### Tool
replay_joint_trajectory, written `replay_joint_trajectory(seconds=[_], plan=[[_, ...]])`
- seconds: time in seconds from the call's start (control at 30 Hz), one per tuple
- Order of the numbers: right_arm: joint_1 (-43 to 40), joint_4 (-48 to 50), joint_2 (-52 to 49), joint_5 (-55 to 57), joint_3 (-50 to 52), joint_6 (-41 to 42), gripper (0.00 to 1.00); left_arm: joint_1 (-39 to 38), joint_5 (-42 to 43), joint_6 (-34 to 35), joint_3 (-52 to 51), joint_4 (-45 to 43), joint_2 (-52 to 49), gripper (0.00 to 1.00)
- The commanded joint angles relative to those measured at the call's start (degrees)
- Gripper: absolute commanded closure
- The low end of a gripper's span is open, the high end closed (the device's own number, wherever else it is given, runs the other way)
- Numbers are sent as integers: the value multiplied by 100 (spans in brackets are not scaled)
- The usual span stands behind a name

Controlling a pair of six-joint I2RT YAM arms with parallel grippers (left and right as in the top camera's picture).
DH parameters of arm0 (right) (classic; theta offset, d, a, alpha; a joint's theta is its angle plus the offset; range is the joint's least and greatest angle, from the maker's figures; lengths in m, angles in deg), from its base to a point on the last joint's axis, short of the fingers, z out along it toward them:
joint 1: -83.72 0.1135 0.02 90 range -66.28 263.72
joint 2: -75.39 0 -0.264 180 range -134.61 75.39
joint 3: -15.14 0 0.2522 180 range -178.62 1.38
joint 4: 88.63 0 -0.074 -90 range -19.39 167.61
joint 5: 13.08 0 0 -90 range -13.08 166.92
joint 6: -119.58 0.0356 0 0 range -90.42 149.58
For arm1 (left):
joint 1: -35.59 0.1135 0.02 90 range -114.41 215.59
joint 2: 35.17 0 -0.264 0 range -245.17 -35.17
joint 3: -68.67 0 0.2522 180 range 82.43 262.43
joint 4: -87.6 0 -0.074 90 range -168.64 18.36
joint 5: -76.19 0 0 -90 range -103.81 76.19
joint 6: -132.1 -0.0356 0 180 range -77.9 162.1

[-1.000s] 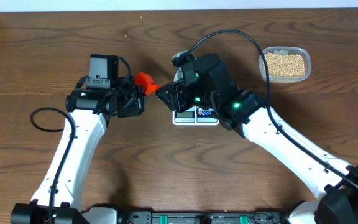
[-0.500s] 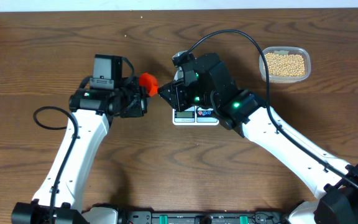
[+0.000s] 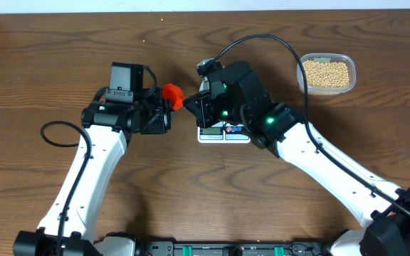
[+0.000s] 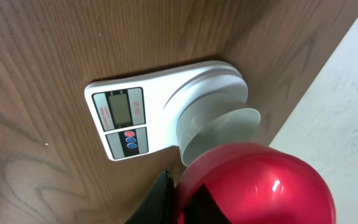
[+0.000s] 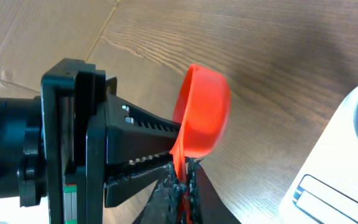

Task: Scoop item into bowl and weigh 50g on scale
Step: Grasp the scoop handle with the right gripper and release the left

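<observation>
Both sets of jaws are clenched on the same thing. The left gripper (image 3: pixel 164 108) clamps the red scoop (image 5: pixel 202 112) by its cup between toothed fingers. The right gripper (image 5: pixel 180 186) is pinched on the handle from the other side (a thin strip of red shows between its fingertips). The two meet in the air just left of the scale (image 4: pixel 160 99), with the scoop's cup tipped on edge.

The scale is white and rectangular, with a small grey display — I can't read any digits on it — and a red and two blue buttons on a dark panel. On its round platform sits the bowl (image 4: pixel 222 127), pale blue-grey and about as wide as the scale.

The beans (image 3: pixel 325 73) — small, round, tan-yellow — fill a clear plastic tub (image 3: pixel 352 75) well to the right of the scale, toward the far edge of the wooden table (image 3: pixel 191 192). From above, the right arm covers most of the scale.
</observation>
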Motion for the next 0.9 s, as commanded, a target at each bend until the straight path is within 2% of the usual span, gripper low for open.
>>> replay_joint_trajectory(seconds=[0.0, 0.13, 0.27, 0.4, 0.5, 0.63, 0.77, 0.87], plan=[[28, -4, 2, 35, -85, -15, 99, 2, 57, -52, 42, 4, 61, 91], [-17, -11, 4, 55, -85, -17, 99, 2, 57, -52, 42, 4, 61, 66], [-129, -74, 4, 76, -85, -20, 99, 2, 57, -326, 42, -2, 61, 52], [-308, -269, 4, 81, -85, 44, 99, 4, 55, -763, 42, -22, 61, 50], [-533, -444, 4, 76, -85, 136, 99, 4, 57, -1349, 42, -205, 61, 49], [-848, -621, 4, 7, -85, 96, 99, 4, 57, -2441, 42, -702, 61, 49], [-1034, -651, 22, -203, -85, -380, 99, 2, 57, -3751, 42, -1215, 63, 50], [-1156, -651, 83, -295, -87, -616, 99, 2, 57, -4487, 42, -1410, 63, 49]])
